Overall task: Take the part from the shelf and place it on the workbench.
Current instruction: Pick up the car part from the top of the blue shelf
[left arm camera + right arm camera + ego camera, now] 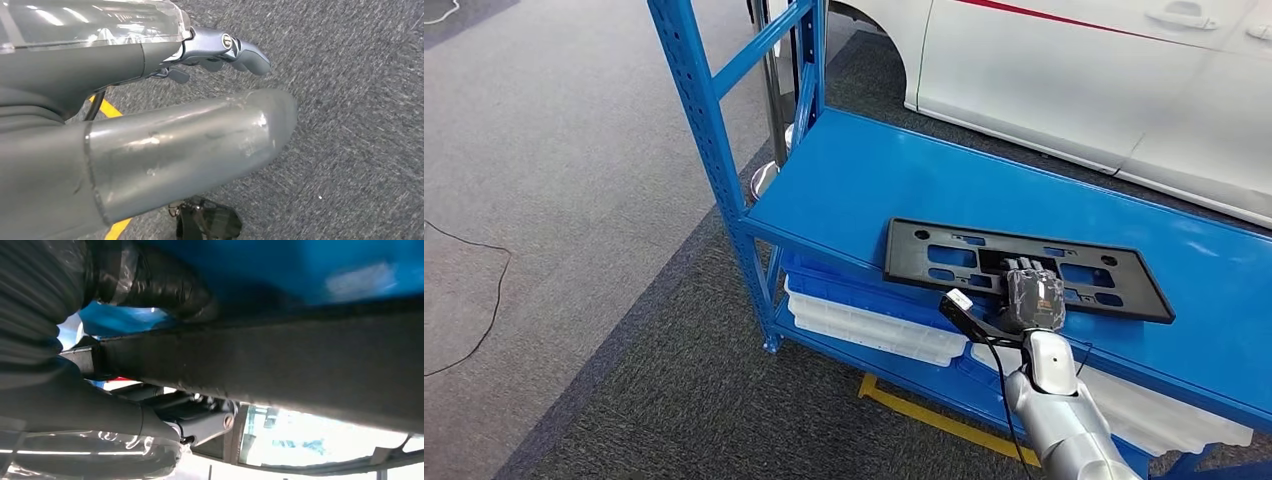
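Because the part [1024,266] lies flat on the blue shelf [864,180] with its long near edge toward the robot, the right hand [1034,295] comes at it from six o'clock, over that edge near the middle of its length. In the head view the hand sits on the plate's near rim, fingers reaching across the top face. The right wrist view is taken from low and close (it is turned, so I place nothing by it): the thumb [150,282] lies against one face of the dark bar-like rim while darker fingers [200,415] show at the other face. I judge that the hand has closed on the part's edge, pinching it between thumb and fingers, a sensible hold for a thin, wide plate that offers no handle.

The part is a black rectangular plate with slots and holes, probably a licence-plate holder, given the white car [1104,80] standing at one o'clock. Whether it has left the shelf surface, I cannot tell.

The left hand [210,100] hangs over grey carpet [350,150], holding nothing, its fingers apart from the thumb.

White trays [874,325] fill the level below, at seven o'clock from the part.

No brand, label or writing is legible anywhere.
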`<control>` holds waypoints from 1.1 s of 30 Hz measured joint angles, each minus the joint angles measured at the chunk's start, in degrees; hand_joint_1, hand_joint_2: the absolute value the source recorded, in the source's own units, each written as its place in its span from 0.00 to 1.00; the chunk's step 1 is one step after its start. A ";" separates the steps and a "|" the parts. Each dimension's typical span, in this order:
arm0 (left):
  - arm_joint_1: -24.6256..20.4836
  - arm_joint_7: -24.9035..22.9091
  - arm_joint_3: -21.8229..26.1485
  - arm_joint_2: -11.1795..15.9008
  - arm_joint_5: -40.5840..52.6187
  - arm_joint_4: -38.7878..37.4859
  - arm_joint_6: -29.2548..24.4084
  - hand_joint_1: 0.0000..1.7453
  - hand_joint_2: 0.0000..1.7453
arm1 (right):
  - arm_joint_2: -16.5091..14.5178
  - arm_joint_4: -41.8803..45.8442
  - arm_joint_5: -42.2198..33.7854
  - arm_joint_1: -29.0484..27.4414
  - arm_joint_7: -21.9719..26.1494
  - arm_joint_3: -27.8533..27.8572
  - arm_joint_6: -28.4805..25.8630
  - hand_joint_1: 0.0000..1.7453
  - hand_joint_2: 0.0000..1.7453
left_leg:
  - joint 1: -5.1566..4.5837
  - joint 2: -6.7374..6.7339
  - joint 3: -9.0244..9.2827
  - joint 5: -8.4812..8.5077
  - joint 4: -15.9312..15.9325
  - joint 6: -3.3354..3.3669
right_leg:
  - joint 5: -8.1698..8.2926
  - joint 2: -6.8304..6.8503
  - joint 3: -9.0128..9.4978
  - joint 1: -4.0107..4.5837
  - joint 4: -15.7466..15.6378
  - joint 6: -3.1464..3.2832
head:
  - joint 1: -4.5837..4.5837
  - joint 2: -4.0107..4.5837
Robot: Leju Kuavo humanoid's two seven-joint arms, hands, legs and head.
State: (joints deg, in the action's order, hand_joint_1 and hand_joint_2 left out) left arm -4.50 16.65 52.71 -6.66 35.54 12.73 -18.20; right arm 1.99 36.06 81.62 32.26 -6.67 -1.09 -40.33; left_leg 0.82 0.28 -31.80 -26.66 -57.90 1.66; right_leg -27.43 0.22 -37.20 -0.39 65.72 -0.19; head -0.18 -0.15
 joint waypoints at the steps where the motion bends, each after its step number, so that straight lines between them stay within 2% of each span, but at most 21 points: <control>1: -0.06 0.00 0.09 -0.16 -0.02 -0.02 -0.05 0.00 0.00 | 0.00 0.00 0.01 0.05 0.02 0.23 0.00 1.00 1.00 | -0.10 0.06 -0.01 -0.09 -0.05 -0.13 | 1.36 -0.01 1.53 0.23 -3.55 0.48 | 0.00 0.00; 2: -0.14 -0.01 0.19 -0.29 -0.05 -0.03 -0.10 0.00 0.00 | 0.00 0.00 0.02 0.11 0.05 0.44 -0.01 1.00 1.00 | -0.12 0.08 -0.09 -0.14 -0.07 -0.32 | 2.01 0.00 2.47 0.47 -5.83 0.84 | 0.01 0.00; 4: -0.25 -0.02 0.39 -0.44 -0.14 -0.05 -0.17 0.00 0.00 | 0.00 0.00 0.05 0.19 0.11 0.78 -0.05 1.00 1.00 | -0.11 0.09 -0.24 -0.17 -0.02 -0.86 | 1.96 0.00 2.84 0.75 -7.07 1.13 | 0.02 0.00; 7: -0.29 -0.02 0.58 -0.42 -0.18 -0.05 -0.17 0.00 0.00 | -0.04 0.01 0.06 0.36 0.09 1.03 -0.11 1.00 1.00 | -0.10 0.02 -0.70 -1.57 -1.49 -1.67 | 2.32 0.07 3.61 0.14 -8.20 1.62 | 0.05 0.00; 8: -0.34 -0.02 0.60 -0.43 -0.18 -0.06 -0.16 0.00 0.00 | -0.06 0.01 0.07 0.38 0.08 1.04 -0.11 1.00 1.00 | -0.10 0.02 -1.81 -3.03 -3.96 -1.87 | 2.43 0.17 3.89 -0.05 -8.55 1.83 | 0.06 0.00; 10: -0.35 -0.02 0.61 -0.45 -0.19 -0.07 -0.14 0.00 0.00 | -0.07 -0.04 0.09 0.36 0.07 1.05 -0.08 1.00 1.00 | 0.00 0.02 -5.40 -6.43 -11.39 -2.22 | 2.37 0.32 3.99 0.10 -8.58 2.12 | 0.08 0.00; 11: -0.29 -0.02 0.62 -0.45 -0.19 -0.07 -0.14 0.00 0.00 | -0.07 -0.06 0.10 0.33 0.07 1.06 -0.04 1.00 1.00 | 0.05 0.01 -7.01 -7.33 -14.48 -2.40 | 2.31 0.33 3.97 0.14 -8.50 2.16 | 0.08 0.00; 12: -0.23 -0.03 0.63 -0.44 -0.20 -0.07 -0.14 0.00 0.00 | -0.07 -0.08 0.10 0.32 0.07 1.07 -0.01 1.00 1.00 | 0.08 0.00 -7.74 -7.13 -15.72 -2.53 | 2.24 0.29 3.98 0.16 -8.39 2.15 | 0.08 0.00; 13: -0.20 -0.03 0.64 -0.42 -0.20 -0.07 -0.15 0.00 0.00 | -0.07 -0.08 0.10 0.32 0.07 1.08 0.02 1.00 1.00 | 0.12 -0.01 -7.36 -5.78 -14.63 -2.60 | 2.13 0.24 4.01 0.14 -8.24 2.08 | 0.08 0.00; 16: -0.26 -0.04 0.66 -0.35 -0.21 -0.07 -0.15 0.00 0.00 | -0.06 -0.11 0.09 0.34 0.09 1.14 0.04 1.00 1.00 | 0.23 0.00 -2.58 -0.50 -4.07 -2.40 | 1.55 0.07 3.84 0.17 -7.28 1.51 | 0.08 0.00; 18: -0.29 -0.04 0.72 -0.36 -0.21 -0.07 -0.13 0.00 0.00 | -0.06 -0.15 -0.30 0.37 0.65 1.18 0.04 1.00 1.00 | 0.11 0.07 -1.21 0.16 -0.83 -1.89 | 1.39 -0.07 3.41 0.37 -6.76 0.96 | 0.05 0.00; 20: -0.27 -0.03 0.92 -0.40 -0.26 -0.07 -0.09 0.00 0.00 | -0.26 0.05 -2.90 0.27 3.50 1.24 0.12 1.00 1.00 | 0.08 0.06 -1.30 0.32 -0.69 -1.24 | 1.51 -0.21 3.21 0.45 -6.78 0.45 | 0.03 0.00; 22: -0.28 0.00 1.23 -0.47 -0.34 -0.07 -0.05 0.00 0.00 | -0.93 1.31 -7.88 -0.28 8.31 1.33 0.53 1.00 1.00 | 0.29 -0.11 -1.17 0.70 -0.19 -0.53 | 0.40 -0.28 2.65 0.32 -5.48 -0.08 | 0.01 0.00; 23: -0.30 0.02 1.39 -0.48 -0.38 -0.07 -0.04 0.00 0.00 | -1.48 2.35 -10.08 -0.65 10.13 1.38 0.89 1.00 1.00 | 0.41 -0.28 -1.12 0.88 0.05 -0.25 | -1.03 -0.29 1.69 0.19 -3.33 -0.34 | 0.00 0.00; 25: -0.38 0.06 1.70 -0.45 -0.42 -0.07 -0.04 0.00 0.00 | -2.66 4.48 -13.15 -1.40 12.11 1.39 1.76 1.00 1.00 | 0.44 -0.57 -1.18 0.98 0.16 -0.06 | -4.72 -0.27 -1.48 -0.13 3.70 -0.78 | 0.00 0.00; 26: -0.44 0.09 1.86 -0.45 -0.52 -0.07 -0.03 0.00 0.00 | -3.28 5.58 -15.33 -1.92 13.52 1.38 2.41 1.00 1.00 | 0.45 -0.63 -1.20 0.98 0.15 -0.05 | -5.91 -0.25 -2.99 -0.29 7.00 -0.95 | -0.01 0.00; 27: -0.48 0.13 2.06 -0.45 -0.64 -0.07 -0.01 0.00 0.00 | -3.90 7.15 -18.76 -2.69 15.94 1.31 3.22 1.00 1.00 | 0.48 -0.61 -1.17 0.97 0.13 -0.07 | -6.09 -0.25 -3.80 -0.43 8.77 -1.05 | -0.01 0.00; 28: -0.46 0.19 2.29 -0.47 -0.82 -0.07 0.03 0.00 0.00 | -4.61 9.43 -23.19 -3.67 18.87 1.10 4.25 1.00 1.00 | 0.54 -0.54 -1.07 0.93 0.12 -0.13 | -5.19 -0.24 -3.60 -0.54 8.43 -1.07 | -0.01 0.00; 29: -0.40 0.27 2.57 -0.49 -1.02 -0.07 0.07 0.00 0.00 | -5.37 12.70 -28.13 -4.79 21.56 0.64 5.44 1.00 1.00 | 0.61 -0.47 -0.91 0.85 0.08 -0.26 | -3.42 -0.24 -2.35 -0.60 5.91 -1.00 | -0.02 0.00; 31: -0.27 0.53 3.17 -0.58 -1.37 -0.07 0.13 0.00 0.00 | -7.06 21.26 -37.04 -7.28 24.61 -1.35 7.80 1.00 1.00 | 0.67 -0.51 -0.56 0.54 -0.03 -0.76 | 0.09 -0.27 1.52 -0.50 -1.83 -0.60 | -0.02 0.00; 33: -0.41 0.89 3.86 -0.66 -1.71 -0.07 0.13 0.00 0.00 | -8.63 31.53 -43.81 -10.41 25.10 -5.42 9.66 1.00 1.00 | 0.55 -0.67 -0.43 0.28 -0.08 -1.51 | 1.10 -0.30 3.57 -0.18 -6.16 -0.12 | 0.01 0.00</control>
State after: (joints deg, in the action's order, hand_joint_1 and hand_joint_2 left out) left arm -4.91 17.55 56.57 -7.32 33.83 12.66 -18.08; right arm -6.64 67.60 37.81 21.85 18.44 -6.51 -30.67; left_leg 1.37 -0.39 -32.23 -26.39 -57.98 0.15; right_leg -26.33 -0.07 -33.63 -0.58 59.56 -0.31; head -0.17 -0.15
